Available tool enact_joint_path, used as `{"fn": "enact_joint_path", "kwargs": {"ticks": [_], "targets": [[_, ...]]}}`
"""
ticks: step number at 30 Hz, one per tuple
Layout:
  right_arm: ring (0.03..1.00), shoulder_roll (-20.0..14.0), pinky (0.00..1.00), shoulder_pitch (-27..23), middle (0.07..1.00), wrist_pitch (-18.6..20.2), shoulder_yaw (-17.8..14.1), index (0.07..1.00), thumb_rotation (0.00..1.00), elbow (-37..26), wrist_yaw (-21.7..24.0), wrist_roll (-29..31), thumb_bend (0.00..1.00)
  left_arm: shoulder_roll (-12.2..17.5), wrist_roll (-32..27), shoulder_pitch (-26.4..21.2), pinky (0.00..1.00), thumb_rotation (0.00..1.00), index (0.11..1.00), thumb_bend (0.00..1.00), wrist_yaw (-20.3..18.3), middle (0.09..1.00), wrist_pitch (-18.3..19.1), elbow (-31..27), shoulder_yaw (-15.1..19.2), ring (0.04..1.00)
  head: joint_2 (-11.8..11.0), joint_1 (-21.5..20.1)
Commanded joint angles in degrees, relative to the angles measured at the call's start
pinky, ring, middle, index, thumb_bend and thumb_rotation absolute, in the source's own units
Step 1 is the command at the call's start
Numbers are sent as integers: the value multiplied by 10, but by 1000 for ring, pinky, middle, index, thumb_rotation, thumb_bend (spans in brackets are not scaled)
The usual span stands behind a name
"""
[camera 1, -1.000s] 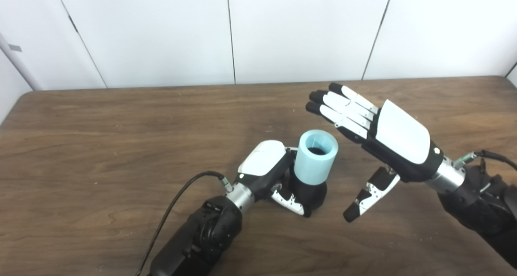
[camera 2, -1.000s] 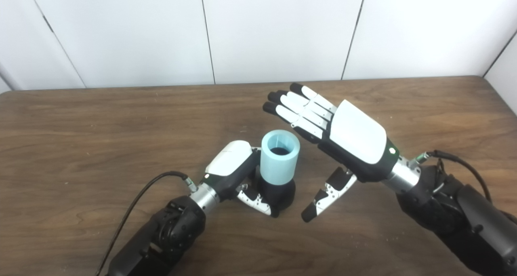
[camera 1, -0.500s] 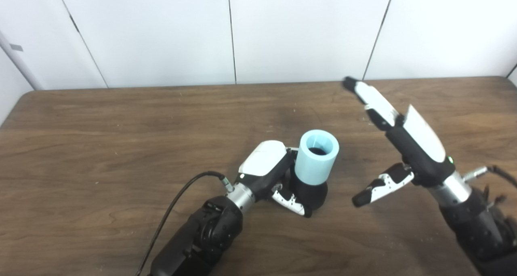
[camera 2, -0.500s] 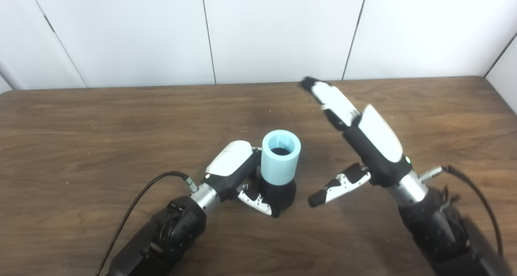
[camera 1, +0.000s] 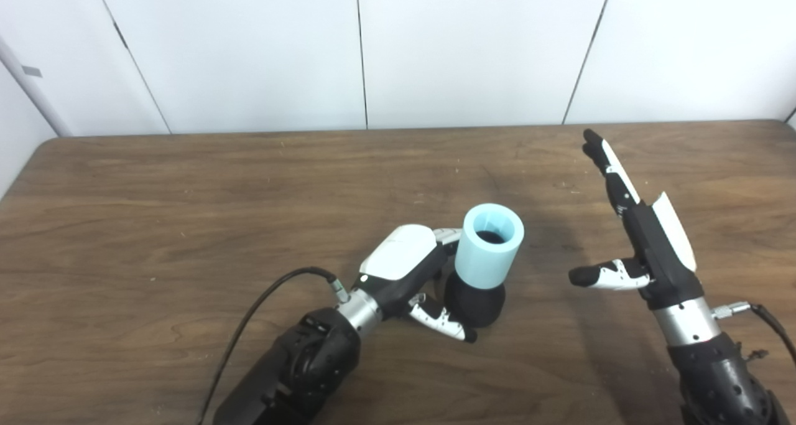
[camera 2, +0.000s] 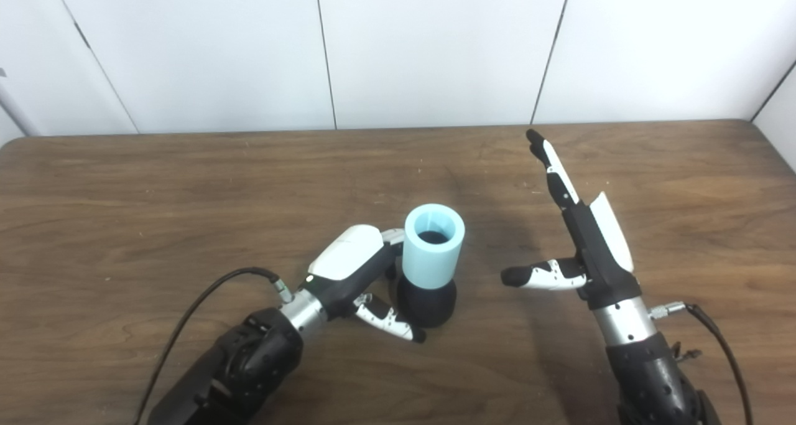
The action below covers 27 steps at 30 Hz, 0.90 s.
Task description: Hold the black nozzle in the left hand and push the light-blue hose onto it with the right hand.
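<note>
**Hose seated on the nozzle, my right hand clear**

The black nozzle (camera 1: pixel 476 302) stands upright on the brown desk (camera 1: pixel 155 213), a little right of its middle, and the light-blue hose (camera 1: pixel 489 246) sits on top of it, its open end facing up and its lower rim down over the nozzle's neck. My left hand (camera 1: pixel 407 268) lies on the desk just beside the pair, on their left. Its fingers (camera 1: pixel 449 235) reach behind the hose near where hose and nozzle meet, and my thumb (camera 1: pixel 440 322) lies stretched along the desk in front of the nozzle's base, its tip at the base. From here I cannot tell whether I am clamped on the nozzle or only cupping it.

My right hand (camera 2: pixel 594 251) is raised edge-on above the desk, well apart from the hose on its right. Its fingers (camera 2: pixel 553 170) are straight and point away toward the white wall (camera 2: pixel 435 45), the thumb (camera 2: pixel 541 275) sticks out sideways toward the hose, and it holds nothing.
</note>
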Motion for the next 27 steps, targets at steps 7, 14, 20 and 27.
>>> {"fn": "enact_joint_path", "kwargs": {"ticks": [7,14,20,27], "targets": [[981,24,984,-8,1000,-14,-15,1000,795,6,3,9,977,34,-24,18,1000,223,869,1000,-44,953,-51,34,1,986,-2,2],[988,72,998,3,1000,-22,-12,1000,823,31,0,30,937,42,-48,43,1000,254,921,1000,-33,986,-23,4,68,1000,-5,5],[993,99,1000,11,1000,22,-22,1000,865,29,15,86,950,28,-120,60,1000,320,917,1000,-7,984,-12,-6,168,1000,-10,6],[1000,125,1000,10,1000,67,-28,1000,926,38,28,167,873,-6,-196,80,974,491,913,1000,22,957,-25,-30,256,986,-11,9]]}}
